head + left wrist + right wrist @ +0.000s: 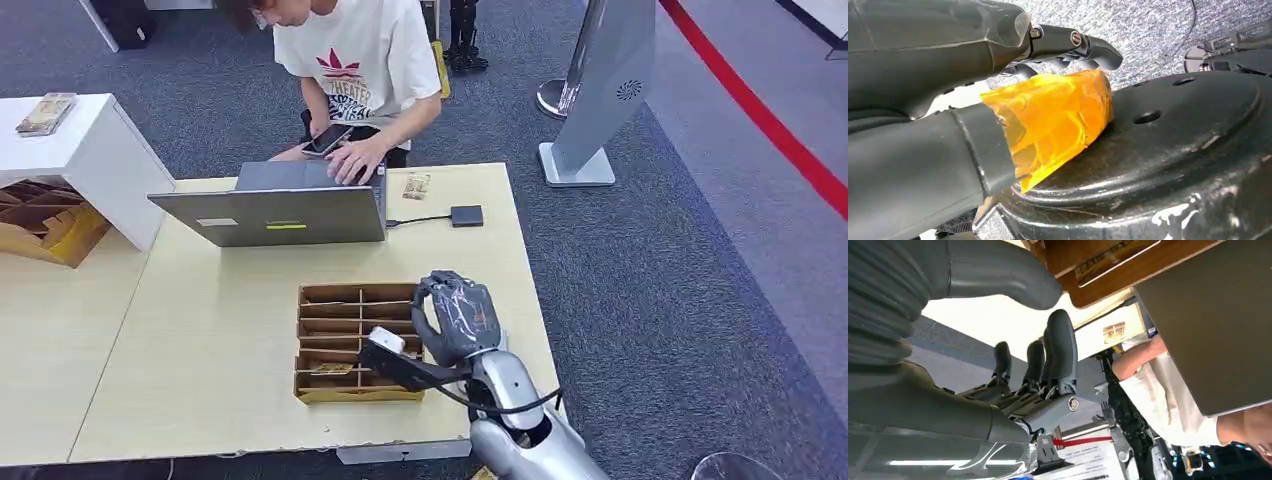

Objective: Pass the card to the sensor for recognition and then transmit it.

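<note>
The task looks barely begun. A card [331, 369] lies in a lower-left slot of the cardboard tray [310, 394] at lower centre, and the small black sensor [466, 215] sits well apart up the bench [200, 340]. The right robot hand [458, 318] hovers over the tray's right end, fingers apart, holding nothing.

Head view high, facing down on the table [250, 330] — wrist views close behind hands, right sharing the laptop [275, 212].

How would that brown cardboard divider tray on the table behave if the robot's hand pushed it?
The brown cardboard divider tray looks thin-walled and nearly empty, so probably light; it would likely slide on the smooth pale wooden table. It sits low and flat, so tipping seems unlikely. Its thin partitions might bend.
</note>
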You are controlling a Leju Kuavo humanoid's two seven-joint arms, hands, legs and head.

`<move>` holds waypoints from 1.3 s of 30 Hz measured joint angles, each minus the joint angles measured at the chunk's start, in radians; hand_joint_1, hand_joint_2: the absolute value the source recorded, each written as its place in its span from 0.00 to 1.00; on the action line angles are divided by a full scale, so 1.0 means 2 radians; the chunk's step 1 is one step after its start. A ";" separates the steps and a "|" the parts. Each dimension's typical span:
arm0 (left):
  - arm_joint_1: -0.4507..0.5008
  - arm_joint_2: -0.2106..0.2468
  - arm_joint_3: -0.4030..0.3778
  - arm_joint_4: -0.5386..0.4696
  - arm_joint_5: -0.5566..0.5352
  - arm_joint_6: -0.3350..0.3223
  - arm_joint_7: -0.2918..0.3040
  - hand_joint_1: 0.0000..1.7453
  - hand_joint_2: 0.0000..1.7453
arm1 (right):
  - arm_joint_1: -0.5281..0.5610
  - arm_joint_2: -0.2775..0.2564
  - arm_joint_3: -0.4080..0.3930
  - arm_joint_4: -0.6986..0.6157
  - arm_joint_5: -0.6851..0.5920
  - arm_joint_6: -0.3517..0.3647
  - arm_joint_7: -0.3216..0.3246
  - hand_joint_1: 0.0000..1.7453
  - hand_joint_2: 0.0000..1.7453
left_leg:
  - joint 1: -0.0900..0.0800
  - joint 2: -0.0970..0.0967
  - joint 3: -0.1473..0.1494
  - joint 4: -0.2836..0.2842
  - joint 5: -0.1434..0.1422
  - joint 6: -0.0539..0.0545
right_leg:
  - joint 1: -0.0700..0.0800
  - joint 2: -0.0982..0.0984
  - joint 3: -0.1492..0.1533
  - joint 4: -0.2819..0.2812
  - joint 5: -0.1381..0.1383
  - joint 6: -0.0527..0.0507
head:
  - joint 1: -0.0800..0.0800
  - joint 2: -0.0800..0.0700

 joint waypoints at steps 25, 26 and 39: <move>-0.001 0.001 0.000 0.000 -0.005 -0.002 0.002 0.00 0.00 | -0.023 0.029 0.010 0.048 -0.007 0.018 0.004 0.47 1.00 | 0.000 0.000 0.000 0.000 0.000 0.000 | 0.000 0.000 0.000 0.000 0.000 0.000 | 0.000 0.000; -0.001 0.001 0.000 0.000 -0.006 -0.002 0.002 0.00 0.00 | -0.024 0.031 0.011 0.051 -0.008 0.019 0.004 0.44 1.00 | 0.000 0.000 0.000 0.000 0.000 0.000 | 0.000 0.000 0.000 0.000 0.000 0.000 | 0.000 0.000; -0.002 0.001 0.000 0.000 -0.008 -0.002 0.003 0.00 0.00 | -0.039 0.041 0.017 0.077 -0.017 0.026 0.005 0.45 1.00 | 0.000 0.000 0.000 0.000 0.000 0.000 | 0.000 0.000 0.000 0.000 0.000 0.000 | 0.000 0.000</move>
